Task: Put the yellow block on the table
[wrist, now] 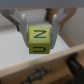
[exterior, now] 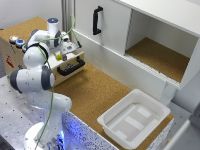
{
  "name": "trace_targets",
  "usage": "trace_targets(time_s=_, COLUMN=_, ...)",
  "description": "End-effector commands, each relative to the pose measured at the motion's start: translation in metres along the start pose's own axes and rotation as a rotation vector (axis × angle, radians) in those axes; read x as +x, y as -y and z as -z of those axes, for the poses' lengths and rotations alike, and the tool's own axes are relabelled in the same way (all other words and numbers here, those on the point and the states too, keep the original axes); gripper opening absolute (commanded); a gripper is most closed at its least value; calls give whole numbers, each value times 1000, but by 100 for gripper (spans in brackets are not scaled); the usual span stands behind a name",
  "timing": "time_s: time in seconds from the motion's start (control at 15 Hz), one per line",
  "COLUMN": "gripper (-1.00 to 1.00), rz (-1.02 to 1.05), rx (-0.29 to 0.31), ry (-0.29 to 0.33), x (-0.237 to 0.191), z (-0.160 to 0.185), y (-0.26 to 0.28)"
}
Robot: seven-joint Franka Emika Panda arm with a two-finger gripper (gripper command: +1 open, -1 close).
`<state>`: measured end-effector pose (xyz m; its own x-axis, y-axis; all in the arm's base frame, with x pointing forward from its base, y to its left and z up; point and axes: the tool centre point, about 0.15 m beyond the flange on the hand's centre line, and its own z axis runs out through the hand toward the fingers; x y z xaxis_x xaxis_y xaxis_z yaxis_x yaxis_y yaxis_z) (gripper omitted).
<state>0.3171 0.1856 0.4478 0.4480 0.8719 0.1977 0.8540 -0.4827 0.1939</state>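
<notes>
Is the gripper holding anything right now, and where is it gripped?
Yes. The gripper is shut on the small bright yellow lettered block, its fingers pressing two opposite side faces near the block's top.

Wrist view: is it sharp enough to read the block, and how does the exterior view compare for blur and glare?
Wrist view: soft overall, yet the yellow block between the jaws shows dark markings; background blurred. Exterior view: low resolution, the white tray looks bright and washed out, the table evenly lit, and the block is only a tiny yellow speck.

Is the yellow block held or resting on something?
Held: the hand's fingers clamp the yellow block above the wooden box.
</notes>
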Motion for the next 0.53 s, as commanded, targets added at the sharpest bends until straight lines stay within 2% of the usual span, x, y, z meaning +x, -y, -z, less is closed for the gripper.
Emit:
trace_targets(time_s=0.0, gripper=-100, rz=-254, rx=49, ry=44, x=-76, z=14, y=-56)
trace_targets(time_s=0.13, gripper=-100, rz=-418, rx=86, ry=82, x=-109, z=3, y=-72)
trace_targets(time_s=0.47, gripper=-100, rz=-722, rx=130, ry=171, x=-162, z=-16, y=-92)
